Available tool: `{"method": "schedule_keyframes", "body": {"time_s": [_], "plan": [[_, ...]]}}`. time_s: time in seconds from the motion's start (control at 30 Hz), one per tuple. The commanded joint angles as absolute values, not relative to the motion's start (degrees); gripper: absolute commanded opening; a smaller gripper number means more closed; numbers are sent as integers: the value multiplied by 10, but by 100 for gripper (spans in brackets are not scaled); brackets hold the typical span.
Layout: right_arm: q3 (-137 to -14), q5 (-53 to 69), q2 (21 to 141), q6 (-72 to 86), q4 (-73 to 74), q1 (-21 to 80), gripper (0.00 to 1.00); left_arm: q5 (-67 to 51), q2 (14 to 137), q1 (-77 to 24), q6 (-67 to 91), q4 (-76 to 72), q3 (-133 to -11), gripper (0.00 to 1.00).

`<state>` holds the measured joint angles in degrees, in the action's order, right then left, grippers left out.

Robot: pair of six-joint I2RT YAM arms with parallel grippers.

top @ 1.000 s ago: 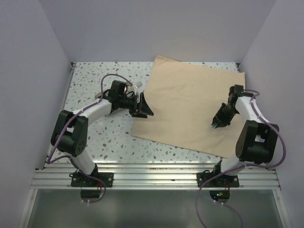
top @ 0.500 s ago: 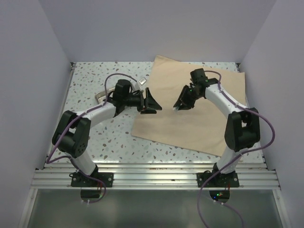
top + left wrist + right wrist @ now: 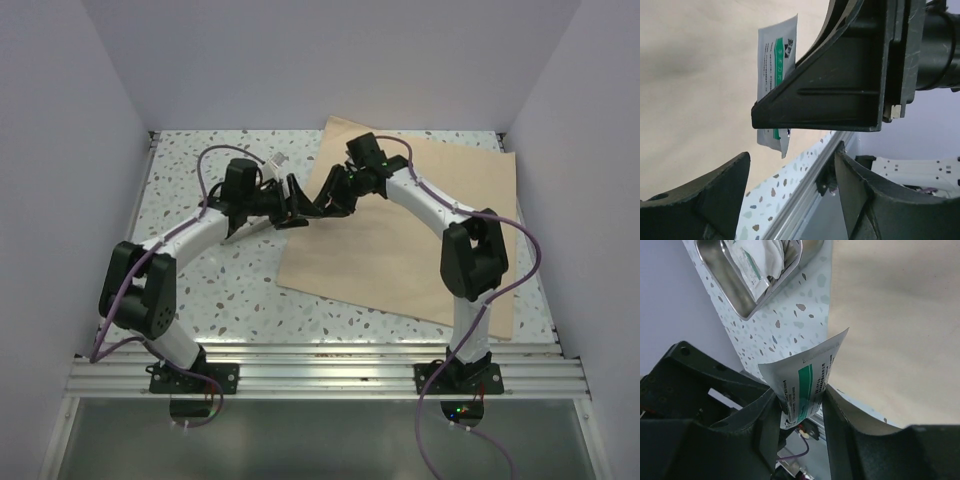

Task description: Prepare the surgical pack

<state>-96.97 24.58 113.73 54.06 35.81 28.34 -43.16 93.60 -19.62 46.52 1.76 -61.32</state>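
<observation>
The tan wrap sheet (image 3: 410, 230) lies flat on the right half of the table. Over its left edge my right gripper (image 3: 322, 200) meets my left gripper (image 3: 297, 198) tip to tip. In the right wrist view my right gripper (image 3: 801, 392) is shut on a white gauze packet (image 3: 805, 375) with a green stripe, which bows between the fingers. The left wrist view shows that packet (image 3: 774, 65) behind the right gripper's finger (image 3: 840, 90), above my left gripper (image 3: 791, 160), which is open and empty. The shiny metal tray (image 3: 720, 275) holds white gauze (image 3: 772, 255) on the speckled top beside the sheet.
The tray (image 3: 243, 228) sits partly under the left forearm. Grey walls close in the left, back and right sides of the speckled table (image 3: 190, 160). An aluminium rail (image 3: 320, 360) runs along the near edge by both arm bases.
My right arm has swung from the sheet's right side across to its left edge. My left gripper has risen and moved a little toward the back, so the two now meet.
</observation>
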Motion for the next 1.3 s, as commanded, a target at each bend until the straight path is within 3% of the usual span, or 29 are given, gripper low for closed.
{"method": "schedule_keyframes", "body": {"time_s": [0.0, 0.5, 0.93, 1.27], "plan": [[-952, 273, 1122, 599, 318, 280, 41, -360, 896, -194, 409, 64, -645, 71], [-868, 306, 1091, 792, 222, 280, 42, -283, 861, -219, 346, 42, -633, 48], [-843, 316, 1072, 860, 175, 283, 43, -214, 842, -234, 297, 76, -624, 53], [-809, 319, 1058, 915, 131, 292, 43, -207, 852, -238, 300, 48, -628, 41]]}}
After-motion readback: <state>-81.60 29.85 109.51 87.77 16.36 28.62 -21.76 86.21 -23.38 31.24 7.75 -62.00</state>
